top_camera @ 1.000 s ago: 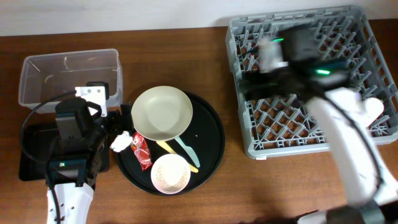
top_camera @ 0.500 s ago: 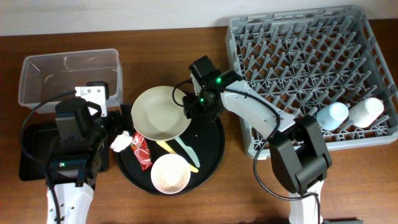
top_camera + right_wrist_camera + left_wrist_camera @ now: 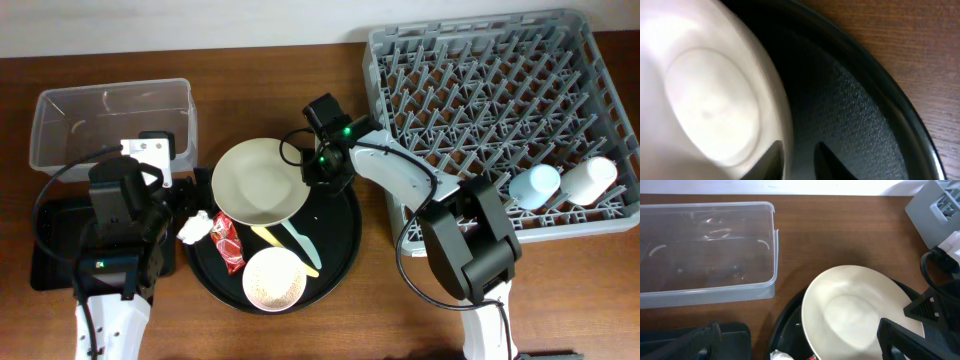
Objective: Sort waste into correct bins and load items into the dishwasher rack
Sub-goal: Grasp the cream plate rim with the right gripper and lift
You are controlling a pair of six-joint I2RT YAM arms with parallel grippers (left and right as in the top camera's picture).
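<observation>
rack [image 3: 470,90] mostly free, cups [image 3: 533,186] occupy right edge

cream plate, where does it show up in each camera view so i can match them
Overhead: cream plate left of centre, on the upper left of the round black tray.
Left wrist: lower right of centre.
Right wrist: fills the left side.
Shared landmark: the round black tray under it.

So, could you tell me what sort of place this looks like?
Most likely a tabletop dish-clearing test station, not a real kitchen: a large grey plastic dishwasher rack sits on a wooden table beside a round black tray holding a pale cream round plate, and a clear plastic tub.
</observation>
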